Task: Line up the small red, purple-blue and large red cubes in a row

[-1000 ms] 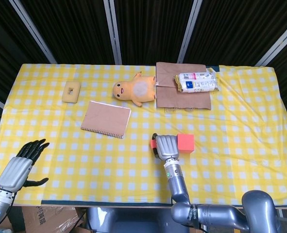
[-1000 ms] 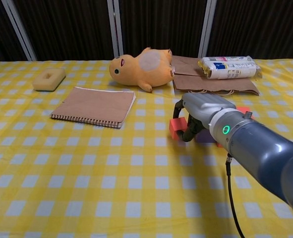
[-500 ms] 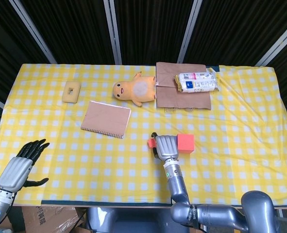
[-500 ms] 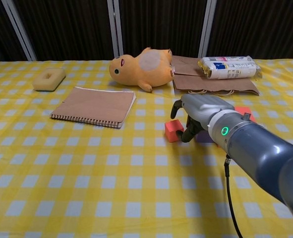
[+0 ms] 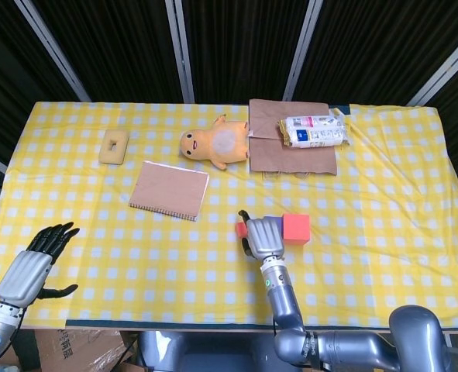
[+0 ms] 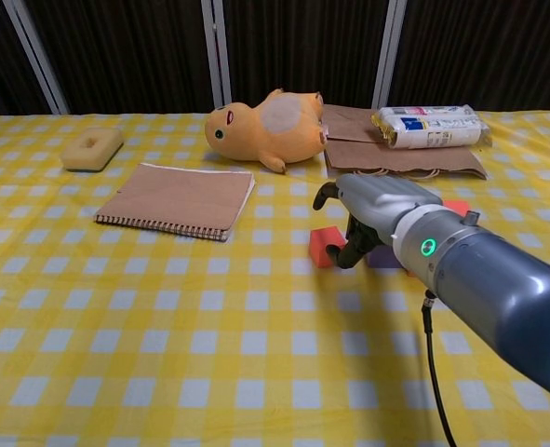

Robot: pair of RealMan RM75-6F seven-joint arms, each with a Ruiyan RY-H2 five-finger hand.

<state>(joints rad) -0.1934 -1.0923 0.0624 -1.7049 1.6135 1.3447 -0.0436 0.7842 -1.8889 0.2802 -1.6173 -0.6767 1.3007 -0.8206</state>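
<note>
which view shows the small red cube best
The chest view: the small red cube sits on the table in front of the right hand, with two faces clear to see. In the head view the small red cube is only a red sliver beside the right hand.

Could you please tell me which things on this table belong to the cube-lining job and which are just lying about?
Job: small red cube, purple-blue cube, large red cube, right hand.

Lying about: yellow plush toy, notebook, sponge, brown paper bag, white packet.
</note>
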